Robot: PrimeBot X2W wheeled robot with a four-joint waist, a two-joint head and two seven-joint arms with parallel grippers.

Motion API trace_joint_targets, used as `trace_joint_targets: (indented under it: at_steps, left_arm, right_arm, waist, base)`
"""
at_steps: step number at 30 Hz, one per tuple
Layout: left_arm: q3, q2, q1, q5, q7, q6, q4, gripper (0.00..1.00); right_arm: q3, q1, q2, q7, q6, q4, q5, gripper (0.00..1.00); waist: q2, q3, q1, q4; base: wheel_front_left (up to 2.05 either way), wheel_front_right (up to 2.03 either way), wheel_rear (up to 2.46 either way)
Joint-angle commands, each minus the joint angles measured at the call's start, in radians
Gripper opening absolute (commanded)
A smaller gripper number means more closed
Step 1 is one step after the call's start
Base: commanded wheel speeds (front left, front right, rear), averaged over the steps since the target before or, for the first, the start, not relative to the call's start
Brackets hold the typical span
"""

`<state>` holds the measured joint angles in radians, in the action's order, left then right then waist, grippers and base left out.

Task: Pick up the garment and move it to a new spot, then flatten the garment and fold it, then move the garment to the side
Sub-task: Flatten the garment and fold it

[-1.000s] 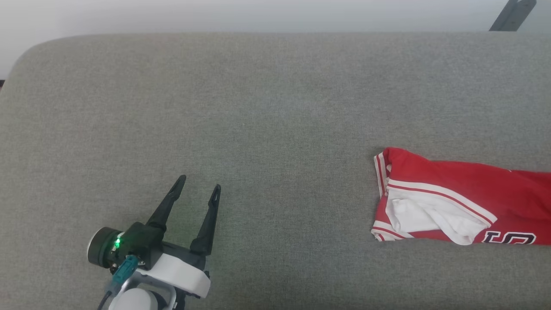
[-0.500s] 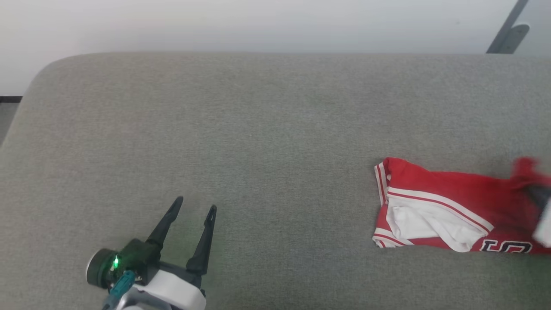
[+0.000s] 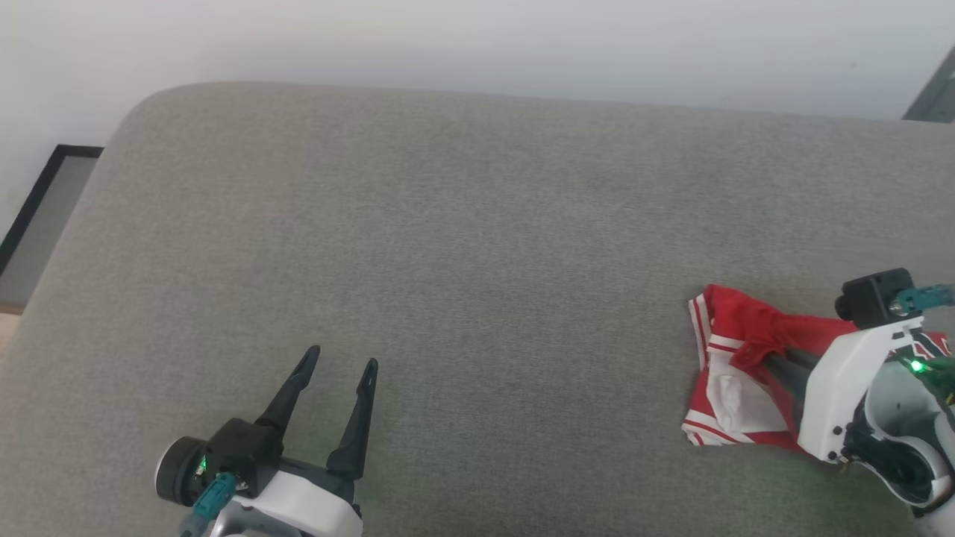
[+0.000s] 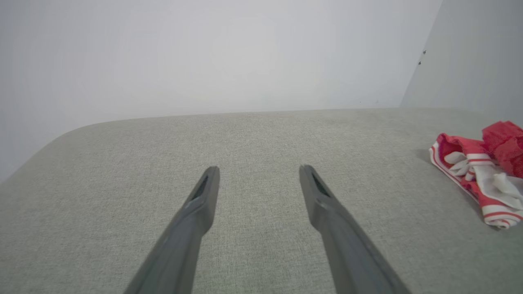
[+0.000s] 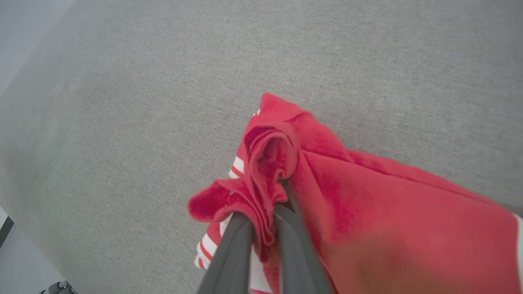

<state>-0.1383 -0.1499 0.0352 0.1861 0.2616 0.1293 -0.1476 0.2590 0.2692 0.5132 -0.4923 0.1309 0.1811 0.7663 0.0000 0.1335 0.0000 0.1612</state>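
Fingers (image 5: 235,249) of the right gripper (image 5: 263,216) are pinched together on a bunched red fold of the garment (image 5: 388,212). The cloth rises around their tips, and the rest trails down to that gripper's right onto the cushion (image 5: 122,102). That wrist view gives the clamp itself. The head view shows instead that the shirt's far end, with white sleeve cloth and red-and-white stripe trim, lies crumpled on the surface just ahead of the fingers. The left gripper (image 3: 342,358) stands spread wide and empty, low over bare fabric, with the garment well apart on its right. Its own wrist view catches the heap side-on at the right edge, lifted into a red hump. A scrap of dark print peeps out beside the right wrist in the head view, too little to read. Beyond both grippers the cushion runs on, grey, woven and upholstered, with a rounded corner, backed by a plain pale wall (image 3: 448,37). A dark-framed panel (image 3: 45,201) stands past the corner, off to the left gripper's left.
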Motion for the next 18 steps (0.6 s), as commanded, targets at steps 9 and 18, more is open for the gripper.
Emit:
trace_joint_targets:
  at_steps: [9, 18]
  left_arm:
    - [0.003, 0.012, 0.006, 0.017, 0.004, 0.002, 0.000, 1.00]
    - [0.002, 0.003, 0.017, 0.012, 0.004, 0.002, -0.005, 1.00]
  right_arm:
    - [0.037, 0.034, -0.027, 0.025, -0.001, 0.045, -0.036, 0.00]
    - [0.086, 0.053, -0.036, 0.065, -0.001, 0.121, -0.059, 0.00]
  waist:
    - [0.0000, 0.019, 0.0000, 0.032]
    - [0.0000, 0.024, 0.0000, 0.030]
  base:
    - [0.00, 0.00, 0.00]
    - [0.00, 0.00, 0.00]
